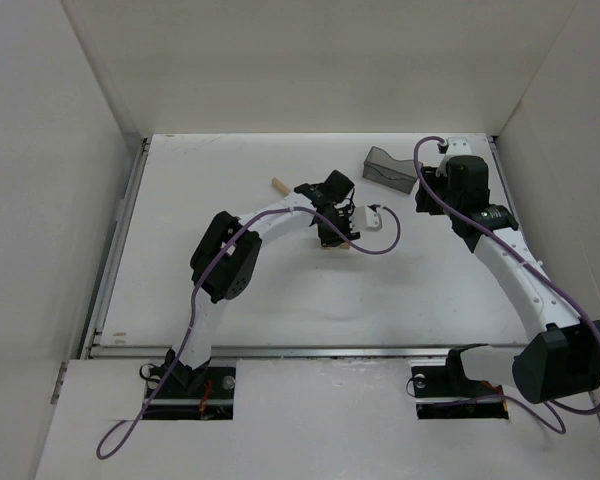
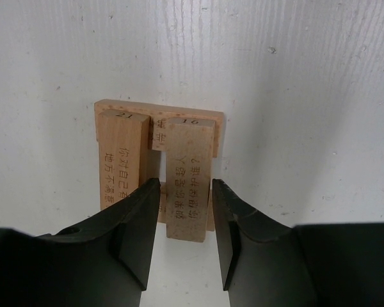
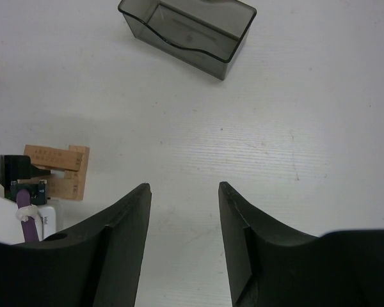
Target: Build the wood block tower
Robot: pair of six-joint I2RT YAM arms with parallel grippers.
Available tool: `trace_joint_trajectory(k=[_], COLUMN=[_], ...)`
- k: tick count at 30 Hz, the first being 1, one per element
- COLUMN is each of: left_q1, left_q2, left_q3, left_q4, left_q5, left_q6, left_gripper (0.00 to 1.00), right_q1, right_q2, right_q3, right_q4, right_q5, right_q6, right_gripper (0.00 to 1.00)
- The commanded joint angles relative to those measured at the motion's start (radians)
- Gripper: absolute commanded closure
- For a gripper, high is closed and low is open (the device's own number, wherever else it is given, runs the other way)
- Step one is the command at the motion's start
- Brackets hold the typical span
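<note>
Straddling the second bar [image 2: 190, 160] on the tower's [image 2: 159, 114] top layer, left of the bin [image 1: 390, 168], the left gripper [image 2: 186, 192] hugs it, whether pinching I cannot tell, while the right gripper [image 3: 184, 192] hangs spread and empty; two layers stand, and one spare block [image 1: 278, 184] waits left of the bin.

Left arm [image 1: 242, 240]: white links, black joint housings, black base at the end far from the claw. Purple cable [image 1: 180, 350] follows the link up to the left claw [image 2: 186, 192] and trails loose behind the base. White box [image 1: 372, 217] sits just beside that claw, with a white tie on the cable there.

Right arm [image 1: 525, 285]: same white link with a row of small holes, bulky black joints. Its own purple cable loops just behind the right claw [image 3: 182, 192].

Fingers [image 2: 134, 236]: matte black, broad, tapering to flat inner faces. One finger per claw has a round hole back from the tip.
</note>
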Motion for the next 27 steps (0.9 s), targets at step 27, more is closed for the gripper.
trace_joint_trajectory(k=[27], left_q1=[0.001], left_q2=[-0.049], left_q3=[0.017], left_q4=[-0.021], left_q5=[-0.074], left_q6=[-0.064], left_gripper=[0.59], right_q1=[-0.005], right_q2=[-0.037], right_q3=[-0.007], right_q4=[0.056], right_q5=[-0.036], right_q6=[-0.011], right_gripper=[0.48])
